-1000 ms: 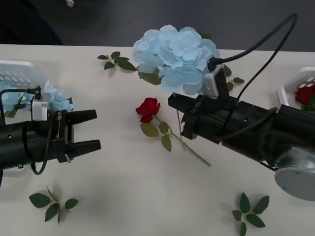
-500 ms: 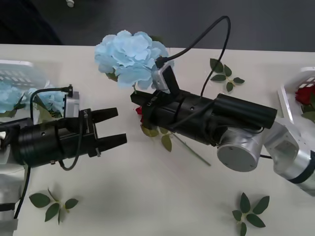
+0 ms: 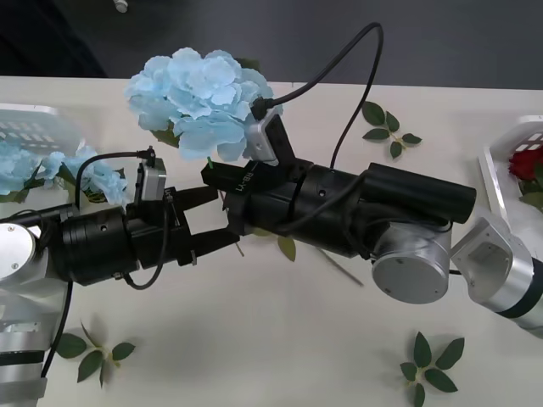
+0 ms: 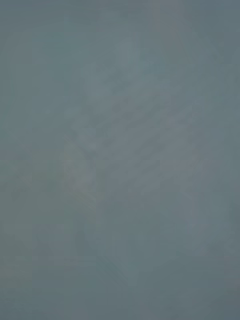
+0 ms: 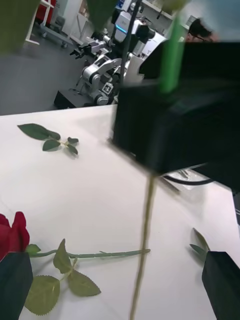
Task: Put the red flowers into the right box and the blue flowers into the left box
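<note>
Blue flowers [image 3: 197, 100], ruffled petals, stem clamped in right hand [image 3: 227, 180]; left hand [image 3: 208, 222] wide.

Right gripper [image 3: 222, 188] holds a flower cluster [image 3: 197, 95] up over table [image 3: 280, 339] centre, stem hanging below. Left gripper [image 3: 216, 222] sits just left, fingers either side of the stem. Rose [image 5: 12, 233] lies beneath (on the table). Boxes at far left [image 3: 34, 127] and far right [image 3: 509, 144] edges.

The blue flowers [image 3: 199, 102] are pale sky blue. A red flower [image 5: 11, 235] has a green stem. The table [image 3: 280, 339] looks white, maybe cream.
</note>
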Tool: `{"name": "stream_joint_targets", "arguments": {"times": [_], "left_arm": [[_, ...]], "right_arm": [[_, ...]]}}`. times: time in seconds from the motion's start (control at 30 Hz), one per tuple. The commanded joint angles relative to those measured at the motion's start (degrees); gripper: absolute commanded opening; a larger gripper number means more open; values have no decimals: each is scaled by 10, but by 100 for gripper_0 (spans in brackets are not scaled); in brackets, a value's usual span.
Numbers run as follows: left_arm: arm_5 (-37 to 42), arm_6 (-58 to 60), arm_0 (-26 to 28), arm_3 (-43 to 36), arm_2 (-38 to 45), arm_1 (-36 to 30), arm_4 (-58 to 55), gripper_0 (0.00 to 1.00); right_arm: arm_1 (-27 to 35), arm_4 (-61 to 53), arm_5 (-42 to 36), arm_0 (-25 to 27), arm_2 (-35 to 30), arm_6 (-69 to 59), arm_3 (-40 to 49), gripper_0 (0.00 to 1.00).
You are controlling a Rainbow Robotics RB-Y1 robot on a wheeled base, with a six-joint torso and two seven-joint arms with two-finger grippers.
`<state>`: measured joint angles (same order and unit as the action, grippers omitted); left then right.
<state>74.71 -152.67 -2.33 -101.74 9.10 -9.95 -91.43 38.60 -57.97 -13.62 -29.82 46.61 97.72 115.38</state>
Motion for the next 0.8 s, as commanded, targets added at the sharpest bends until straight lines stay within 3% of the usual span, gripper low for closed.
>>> {"name": "stream_joint_targets", "arguments": {"times": [0.03,0.07,0.13,0.23,0.3,0.43,0.8], "left_arm": [[-5,-23,0,10,-2,-5,-3,100],[-5,-23,0,11,-4,-5,-5,100],[-6,-23,0,11,-6,-5,-9,80],[-5,-23,3,12,-6,-5,-13,26],[-5,-23,3,12,-6,-5,-14,15],[-5,-23,4,12,-7,-5,-15,1],[-5,-23,6,12,-6,-5,-21,0]], "right_arm": [[19,-7,3,5,5,20,42,0],[21,-7,3,5,6,20,44,0],[21,-7,3,7,6,20,43,0],[23,-5,3,10,8,20,43,0],[24,-7,3,12,8,19,43,0],[28,-12,3,13,8,18,43,0],[39,-27,2,14,12,13,43,0]]}}
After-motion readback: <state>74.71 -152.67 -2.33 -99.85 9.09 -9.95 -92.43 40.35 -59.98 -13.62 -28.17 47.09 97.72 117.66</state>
